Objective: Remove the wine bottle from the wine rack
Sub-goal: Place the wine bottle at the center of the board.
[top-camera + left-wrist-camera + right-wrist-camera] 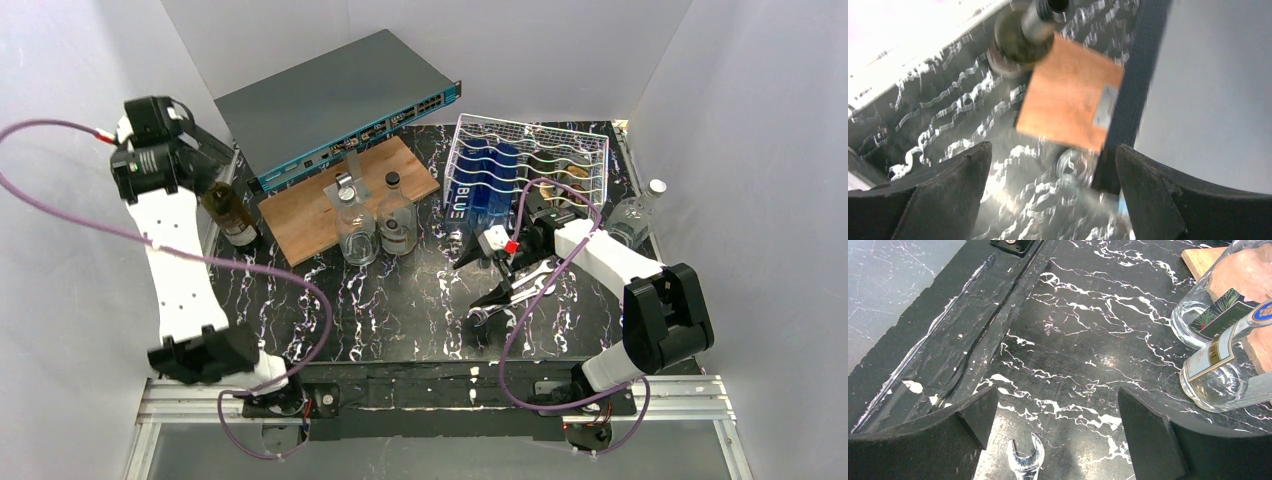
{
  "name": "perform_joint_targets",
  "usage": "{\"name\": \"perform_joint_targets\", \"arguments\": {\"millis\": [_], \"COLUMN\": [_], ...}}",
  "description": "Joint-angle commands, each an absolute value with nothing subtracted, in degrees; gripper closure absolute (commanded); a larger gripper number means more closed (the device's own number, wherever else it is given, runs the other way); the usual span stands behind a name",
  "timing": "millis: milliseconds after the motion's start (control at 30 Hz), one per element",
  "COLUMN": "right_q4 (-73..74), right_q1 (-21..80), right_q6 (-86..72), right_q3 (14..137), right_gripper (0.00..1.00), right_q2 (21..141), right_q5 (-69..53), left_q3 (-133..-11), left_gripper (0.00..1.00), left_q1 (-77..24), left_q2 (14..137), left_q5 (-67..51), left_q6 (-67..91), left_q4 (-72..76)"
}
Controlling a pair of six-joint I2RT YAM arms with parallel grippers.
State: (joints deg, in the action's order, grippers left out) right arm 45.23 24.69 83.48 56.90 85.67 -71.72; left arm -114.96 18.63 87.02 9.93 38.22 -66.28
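The wine bottle (229, 212), dark glass with a pale label, stands upright on the black marble table left of the wooden board. The left wrist view, blurred, looks down on its neck and shoulder (1024, 31). My left gripper (212, 170) hangs just above and behind the bottle. Its jaws (1052, 150) are wide apart and hold nothing. The white wire wine rack (575, 160) sits at the back right with a blue item marked BLUE (478, 188) in its left side. My right gripper (485, 275) is open low over the table in front of the rack, empty (1057, 392).
A grey network switch (340, 100) lies at the back, the wooden board (310, 205) in front of it. Two clear bottles (357, 228) (397, 222) stand at the board's near edge. Another clear bottle (635, 215) lies right of the rack. A wrench (1024, 460) lies under my right gripper.
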Motion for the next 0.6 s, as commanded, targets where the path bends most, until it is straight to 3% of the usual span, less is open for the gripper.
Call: {"name": "perform_joint_targets", "arguments": {"millis": [0,333,567], "right_q4": [47.9,52.8,53.5], "right_q1": [23.7,21.5,19.5], "right_q6": [86.0,91.9,91.8], "right_q3": [59.3,60.1,59.8], "right_gripper": [0.02,0.02,0.02], "right_q2": [85.7,83.9,80.3], "right_q5": [-72.8,-70.8,-68.2], "left_q3": [-103.8,-91.8,-79.4], "left_gripper": [0.02,0.02,0.02], "left_q1": [13.8,6.5,4.3], "left_q2": [71.8,52.2,43.2], "left_q5": [8.3,2.6,-22.0], "left_q6": [39.0,31.8,29.8], "left_q4": [-64.9,-61.3,-53.2]}}
